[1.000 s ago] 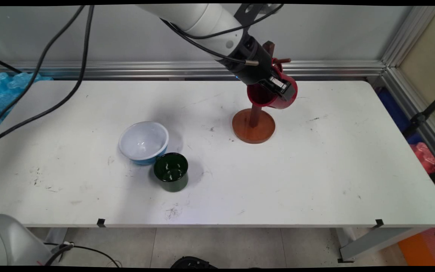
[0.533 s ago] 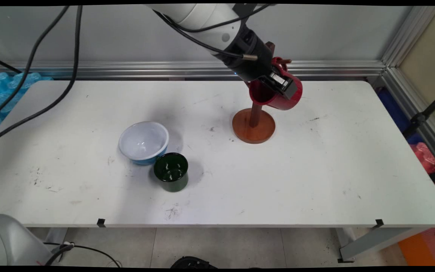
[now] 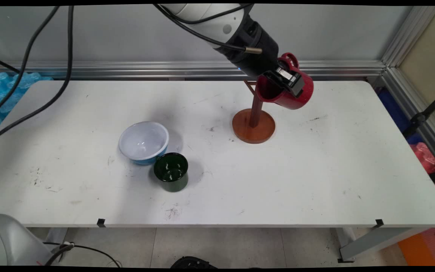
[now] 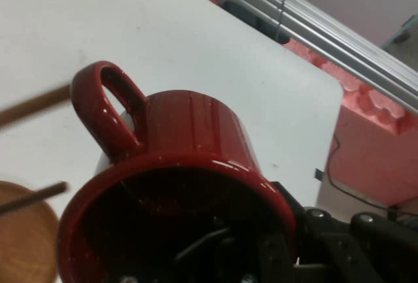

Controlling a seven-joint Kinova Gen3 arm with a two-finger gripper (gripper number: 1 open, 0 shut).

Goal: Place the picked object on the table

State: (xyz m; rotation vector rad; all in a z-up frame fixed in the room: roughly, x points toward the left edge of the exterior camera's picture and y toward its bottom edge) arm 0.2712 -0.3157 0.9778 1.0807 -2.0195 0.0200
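My gripper (image 3: 287,81) is shut on the rim of a red mug (image 3: 291,94), one finger inside it and one outside. The mug hangs in the air, tilted, its handle (image 3: 289,59) pointing up and back, just right of a brown wooden mug stand (image 3: 254,124) with a round base and an upright post. In the hand view the red mug (image 4: 189,159) fills the middle, its handle (image 4: 104,110) clear of the stand's pegs (image 4: 32,106) at the left, and the stand's base (image 4: 23,237) shows at the lower left.
A white bowl with a blue outside (image 3: 144,142) and a dark green cup (image 3: 171,172) touch each other left of the table's middle. Black cables (image 3: 43,56) hang at the upper left. The table's right edge (image 3: 402,143) borders metal framing.
The gripper has carried the red mug up and to the right, off the stand's peg; the mug's handle is now free of the stand.
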